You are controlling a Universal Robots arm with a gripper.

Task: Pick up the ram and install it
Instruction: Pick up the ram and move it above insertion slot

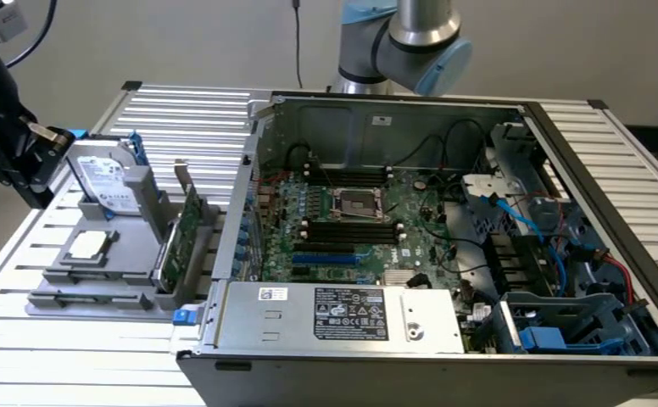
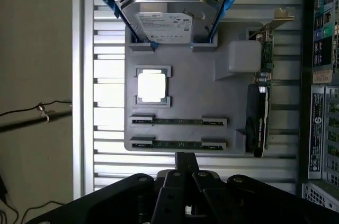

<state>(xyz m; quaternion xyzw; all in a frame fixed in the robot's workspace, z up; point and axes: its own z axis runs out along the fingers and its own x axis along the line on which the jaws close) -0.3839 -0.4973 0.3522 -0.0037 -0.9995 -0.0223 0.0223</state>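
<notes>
Hand: fingers pressed together, pinching nothing; it hangs over the slatted table, just short of the near edge of the grey holder tray, roughly in line with the middle of the sticks.

Near ram stick stands on edge in its groove, caught at both ends by the tray; far ram stick sits parallel just beyond, held the same way. Judgement: the grooves keep each stick upright so the thin top edge is offered for a pinch across its width; the gap between the two sticks looks narrow, so there is little room for a finger there; there is a strip of bare tray on the hand's side of the near stick.

Beyond them is the processor chip in a square pocket; further off, the hard drive leans in its cradle; the expansion card stands on edge along the tray's side, toward the computer case.

The case lies open on its side; the black memory slots look empty; cables run close by; the walls hem in the sides, so the open room is from above.
</notes>
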